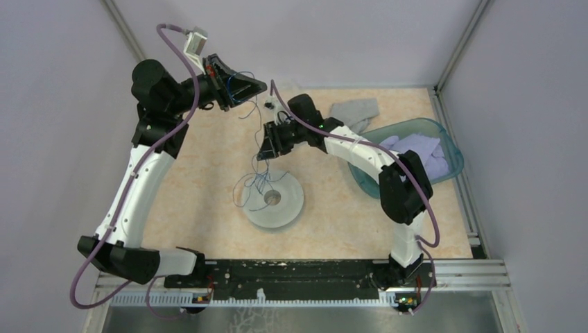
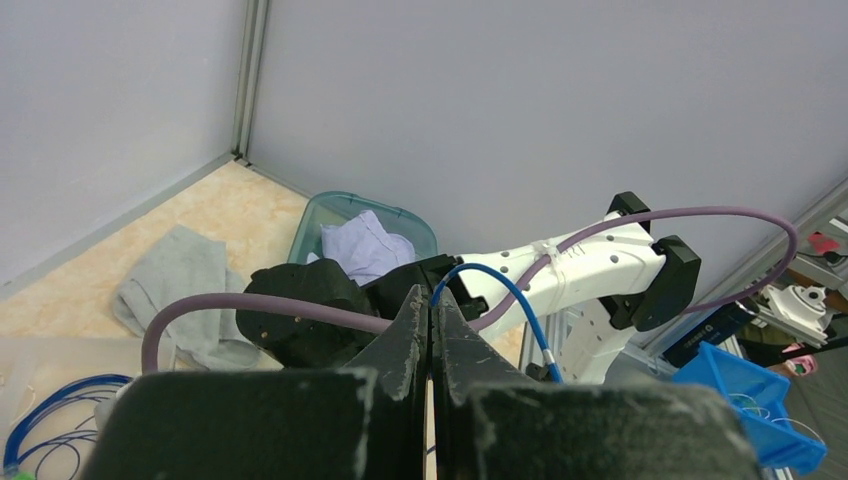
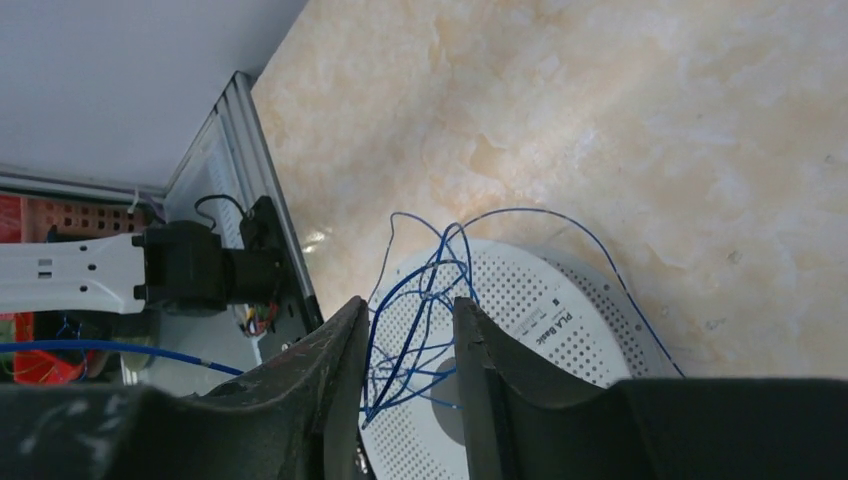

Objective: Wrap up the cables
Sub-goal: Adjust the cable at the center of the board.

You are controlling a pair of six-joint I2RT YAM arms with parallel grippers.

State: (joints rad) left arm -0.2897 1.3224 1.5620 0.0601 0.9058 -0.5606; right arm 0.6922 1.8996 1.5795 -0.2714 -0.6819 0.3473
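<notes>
The cable is a very thin dark blue wire, tangled in loose loops over the pale grey perforated spool lying flat mid-table. My right gripper hangs just above the spool. In the right wrist view it is open, with cable strands running up through the gap, unclamped. My left gripper is raised at the back of the table, higher than the right one. Its jaws are shut on the cable, which arcs out of the tips; more loops hang below.
A teal bin holding a lilac cloth sits at the right side, also seen in the left wrist view. A grey cloth lies at the back right. Purple arm cords swing near both arms. Enclosure walls stand close behind and at both sides.
</notes>
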